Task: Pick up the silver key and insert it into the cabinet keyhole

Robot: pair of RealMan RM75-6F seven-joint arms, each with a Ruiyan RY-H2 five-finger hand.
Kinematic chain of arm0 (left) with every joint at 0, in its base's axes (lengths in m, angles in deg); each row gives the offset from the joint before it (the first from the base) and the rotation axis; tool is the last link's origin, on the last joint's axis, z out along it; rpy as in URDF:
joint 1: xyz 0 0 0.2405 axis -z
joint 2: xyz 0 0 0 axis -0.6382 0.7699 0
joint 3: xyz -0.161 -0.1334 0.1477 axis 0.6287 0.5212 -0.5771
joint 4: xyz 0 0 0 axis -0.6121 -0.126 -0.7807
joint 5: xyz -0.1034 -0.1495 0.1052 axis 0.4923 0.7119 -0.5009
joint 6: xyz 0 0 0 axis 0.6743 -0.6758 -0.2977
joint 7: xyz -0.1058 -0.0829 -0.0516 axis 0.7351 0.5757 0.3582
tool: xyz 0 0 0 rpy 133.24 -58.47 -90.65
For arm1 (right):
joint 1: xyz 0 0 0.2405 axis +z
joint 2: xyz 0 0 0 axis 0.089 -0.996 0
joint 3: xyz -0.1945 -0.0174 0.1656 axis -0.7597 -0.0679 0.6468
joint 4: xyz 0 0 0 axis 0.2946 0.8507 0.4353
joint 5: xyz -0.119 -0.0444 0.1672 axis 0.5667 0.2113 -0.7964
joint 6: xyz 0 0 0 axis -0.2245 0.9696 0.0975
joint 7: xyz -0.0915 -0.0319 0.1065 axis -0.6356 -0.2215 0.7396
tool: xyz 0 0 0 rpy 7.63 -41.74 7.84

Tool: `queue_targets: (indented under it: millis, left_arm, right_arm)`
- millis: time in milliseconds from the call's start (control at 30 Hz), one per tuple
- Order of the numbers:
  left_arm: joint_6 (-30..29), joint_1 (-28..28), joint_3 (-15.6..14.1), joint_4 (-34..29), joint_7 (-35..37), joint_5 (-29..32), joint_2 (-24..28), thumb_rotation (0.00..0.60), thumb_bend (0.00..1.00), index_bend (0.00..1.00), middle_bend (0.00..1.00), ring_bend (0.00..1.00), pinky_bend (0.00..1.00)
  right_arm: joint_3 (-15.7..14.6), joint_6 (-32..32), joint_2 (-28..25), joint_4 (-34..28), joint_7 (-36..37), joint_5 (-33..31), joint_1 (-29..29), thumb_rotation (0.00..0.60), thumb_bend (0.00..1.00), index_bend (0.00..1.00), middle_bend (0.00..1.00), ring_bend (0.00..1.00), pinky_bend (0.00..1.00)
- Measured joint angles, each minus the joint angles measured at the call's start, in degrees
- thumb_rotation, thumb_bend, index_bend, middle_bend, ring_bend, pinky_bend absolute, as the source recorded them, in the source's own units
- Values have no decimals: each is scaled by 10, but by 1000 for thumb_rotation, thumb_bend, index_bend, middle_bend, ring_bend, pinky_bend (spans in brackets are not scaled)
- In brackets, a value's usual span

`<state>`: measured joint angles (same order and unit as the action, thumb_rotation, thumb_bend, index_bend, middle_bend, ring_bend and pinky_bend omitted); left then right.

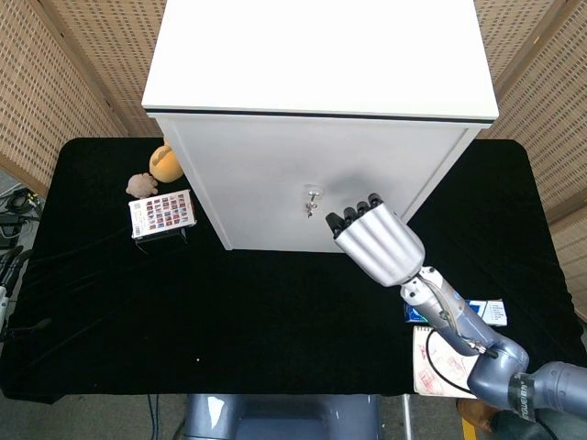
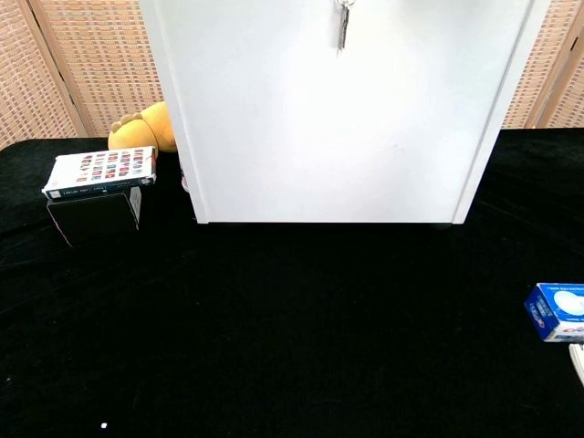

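Observation:
The silver key (image 1: 313,194) hangs on the front of the white cabinet (image 1: 275,183), and a second key dangles below it. The chest view catches the hanging keys (image 2: 341,23) at the top edge of the cabinet door (image 2: 347,119). My right hand (image 1: 376,243) hovers to the right of the key and slightly nearer me. It is apart from the key and holds nothing, its fingers pointing toward the cabinet front. My left hand just shows at the far left edge of the head view.
A yellow plush toy (image 1: 165,163) and a small brown toy (image 1: 141,184) lie left of the cabinet. A printed box on a black stand (image 1: 163,213) (image 2: 100,172) sits nearby. A blue box (image 1: 477,310) (image 2: 555,312) and a notebook (image 1: 440,362) lie at the right front.

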<state>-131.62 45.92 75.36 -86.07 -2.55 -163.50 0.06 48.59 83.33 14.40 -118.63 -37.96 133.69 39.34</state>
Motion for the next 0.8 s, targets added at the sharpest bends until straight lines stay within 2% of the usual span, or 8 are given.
queue_targets:
  millis: [167, 267, 367, 433, 533, 633, 700, 800]
  left_arm:
    - [-8, -3, -2, -2, 1, -9, 1, 600, 0, 0, 0, 0, 0]
    - [-13, -5, -3, -3, 1, -15, 0, 600, 0, 0, 0, 0, 0]
    - [-26, -8, -3, -2, -4, -22, -3, 600, 0, 0, 0, 0, 0]
    - [-41, -12, -3, 1, -7, -29, -9, 600, 0, 0, 0, 0, 0]
    - [-58, -17, -2, 9, -7, -42, -17, 600, 0, 0, 0, 0, 0]
    - [-70, -21, -2, 18, -4, -52, -24, 600, 0, 0, 0, 0, 0]
    - [-79, -23, -2, 25, -2, -61, -29, 600, 0, 0, 0, 0, 0]
    - [-87, -26, -4, 32, 2, -71, -34, 600, 0, 0, 0, 0, 0]
  right_arm:
    - [-46, 63, -29, 31, 54, 59, -56, 600, 0, 692, 915, 920, 1000]
    - [-73, 113, -40, 70, 100, 77, -103, 600, 0, 625, 820, 826, 974]
    - [-92, 152, -42, 113, 146, 66, -156, 600, 0, 496, 635, 634, 736]
    - [-100, 165, -41, 127, 161, 39, -187, 600, 0, 366, 443, 416, 479]
    - [-112, 176, -39, 135, 192, -18, -232, 600, 0, 189, 187, 141, 208]
    - [-121, 178, -40, 127, 244, -70, -273, 600, 0, 90, 47, 11, 63]
    - [-126, 178, -40, 117, 284, -87, -295, 600, 0, 61, 12, 0, 18]
    - [-131, 182, -34, 109, 327, -95, -325, 600, 0, 47, 0, 0, 1]
